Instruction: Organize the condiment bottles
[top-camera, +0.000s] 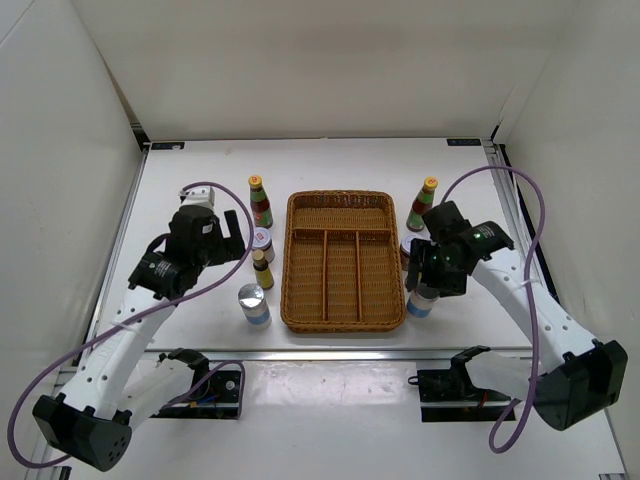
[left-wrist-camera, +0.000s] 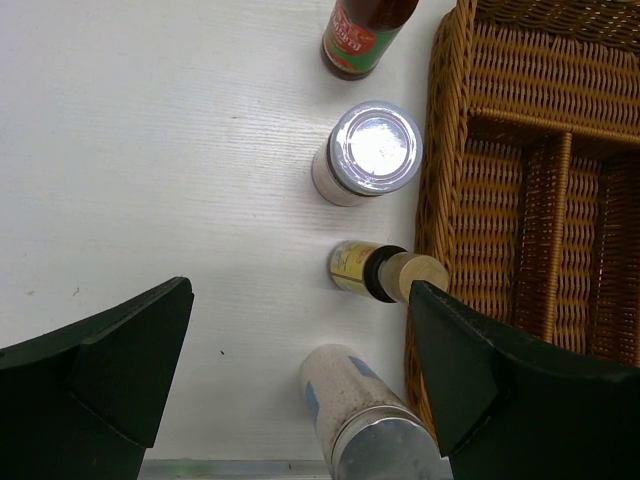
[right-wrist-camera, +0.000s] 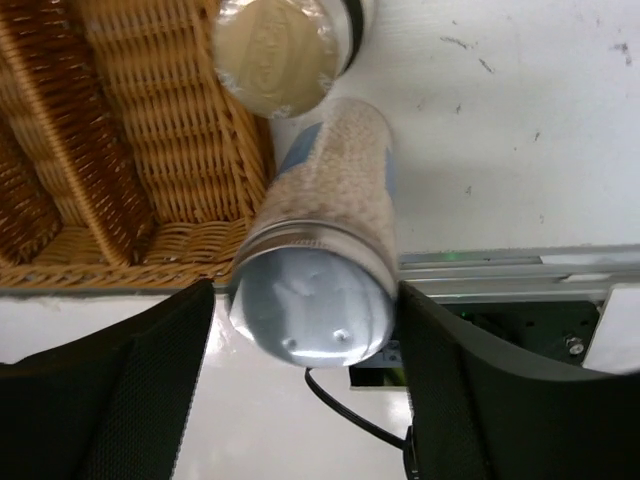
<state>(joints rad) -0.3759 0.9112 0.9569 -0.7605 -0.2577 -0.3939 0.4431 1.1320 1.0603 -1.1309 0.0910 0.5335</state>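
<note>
Left of the wicker tray (top-camera: 345, 312) stand a tall red-green bottle (top-camera: 260, 202), a white jar (top-camera: 263, 243), a small brown bottle (top-camera: 263, 268) and a silver-lidded shaker (top-camera: 254, 305). My left gripper (top-camera: 230, 238) hovers open and empty above them. Its wrist view shows the jar (left-wrist-camera: 372, 152), the brown bottle (left-wrist-camera: 385, 272) and the shaker (left-wrist-camera: 362, 420) below it. My right gripper (top-camera: 432, 272) is open and straddles the second shaker (right-wrist-camera: 320, 270) at the tray's right front corner, its fingers (right-wrist-camera: 440, 360) close on both sides. A yellow cap (right-wrist-camera: 268, 50) stands just behind. Another tall bottle (top-camera: 424, 205) stands behind that.
The tray (left-wrist-camera: 520, 180) has three long compartments and one cross compartment at the back, all without bottles. White walls enclose the table on the left, back and right. A metal rail (right-wrist-camera: 520, 275) runs along the near edge, just beside the right shaker.
</note>
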